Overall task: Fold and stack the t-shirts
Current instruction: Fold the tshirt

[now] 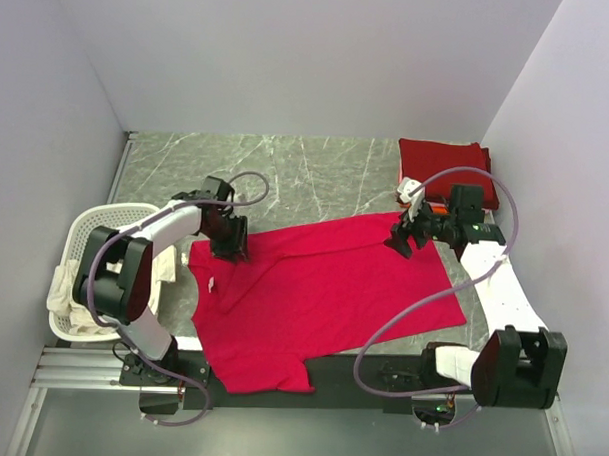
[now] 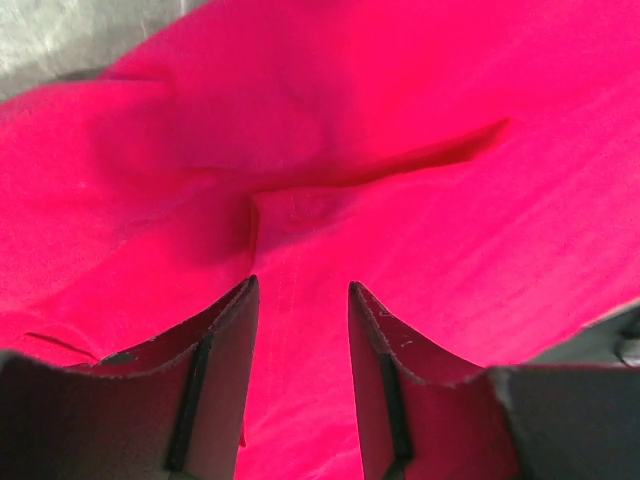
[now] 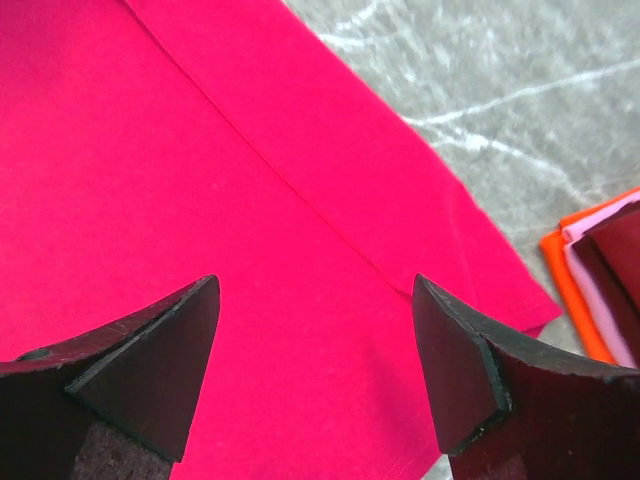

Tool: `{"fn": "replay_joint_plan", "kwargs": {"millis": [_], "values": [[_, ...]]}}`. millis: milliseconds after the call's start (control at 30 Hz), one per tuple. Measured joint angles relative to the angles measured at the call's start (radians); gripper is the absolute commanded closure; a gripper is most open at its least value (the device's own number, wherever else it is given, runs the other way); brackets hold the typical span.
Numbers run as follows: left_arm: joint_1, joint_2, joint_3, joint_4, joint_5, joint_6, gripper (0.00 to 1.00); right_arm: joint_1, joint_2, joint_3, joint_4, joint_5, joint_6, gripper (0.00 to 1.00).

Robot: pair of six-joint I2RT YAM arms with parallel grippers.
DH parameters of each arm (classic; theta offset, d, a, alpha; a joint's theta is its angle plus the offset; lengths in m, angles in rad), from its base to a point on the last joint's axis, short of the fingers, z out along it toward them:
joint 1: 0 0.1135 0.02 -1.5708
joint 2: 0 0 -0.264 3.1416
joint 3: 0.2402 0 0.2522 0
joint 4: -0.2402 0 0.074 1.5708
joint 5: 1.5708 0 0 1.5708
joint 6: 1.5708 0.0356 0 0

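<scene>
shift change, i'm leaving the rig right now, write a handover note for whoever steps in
Left pincer: open, low over bunched cloth at the far left end of the crimson shirt.
Right pincer: wide open, above that shirt's far right corner.
Done: folded stack at the far right of the table, maroon on top, orange shirt lower down.
Left: the crimson shirt lies spread and unfolded; cream cloth sits in the basket.

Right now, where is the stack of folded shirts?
In the top view, the folded stack sits in the far right corner of the table, by the right wall, just beyond a corner of the spread crimson shirt, not touching it.
</scene>
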State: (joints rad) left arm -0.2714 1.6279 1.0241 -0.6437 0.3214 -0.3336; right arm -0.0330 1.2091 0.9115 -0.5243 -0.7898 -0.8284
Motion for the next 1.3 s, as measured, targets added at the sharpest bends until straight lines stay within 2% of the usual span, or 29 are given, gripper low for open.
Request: {"fn": "replay_joint_plan", "kwargs": {"millis": [167,367,533,600,767,867,1000,1300], "values": [[-0.034,0.024,0.043,-0.004,-0.093,0.003,0.58,0.000,-0.060,-0.002,-0.005,-0.021,0.011,0.17],[-0.052,0.075,0.071,0.001,-0.145,0.007,0.63,-0.008,-0.058,-0.003,-0.008,-0.024,0.021,0.18],[-0.066,0.116,0.071,0.003,-0.154,0.007,0.74,-0.017,-0.058,-0.005,-0.008,-0.029,0.024,0.18],[-0.069,0.120,0.072,0.003,-0.154,0.006,0.83,-0.022,-0.058,-0.008,-0.008,-0.032,0.024,0.18],[-0.079,0.119,0.073,0.003,-0.153,0.006,0.97,-0.033,-0.058,-0.019,-0.011,-0.035,0.024,0.18],[-0.081,0.113,0.073,0.003,-0.150,0.006,0.99,-0.035,-0.058,-0.020,-0.011,-0.039,0.024,0.18],[-0.082,0.073,0.063,0.005,-0.093,0.007,0.99,-0.040,-0.058,-0.020,-0.011,-0.042,0.024,0.18],[-0.133,-0.049,-0.013,0.040,0.147,0.003,0.99,-0.059,-0.058,-0.020,-0.011,-0.045,0.024,0.18]]}}
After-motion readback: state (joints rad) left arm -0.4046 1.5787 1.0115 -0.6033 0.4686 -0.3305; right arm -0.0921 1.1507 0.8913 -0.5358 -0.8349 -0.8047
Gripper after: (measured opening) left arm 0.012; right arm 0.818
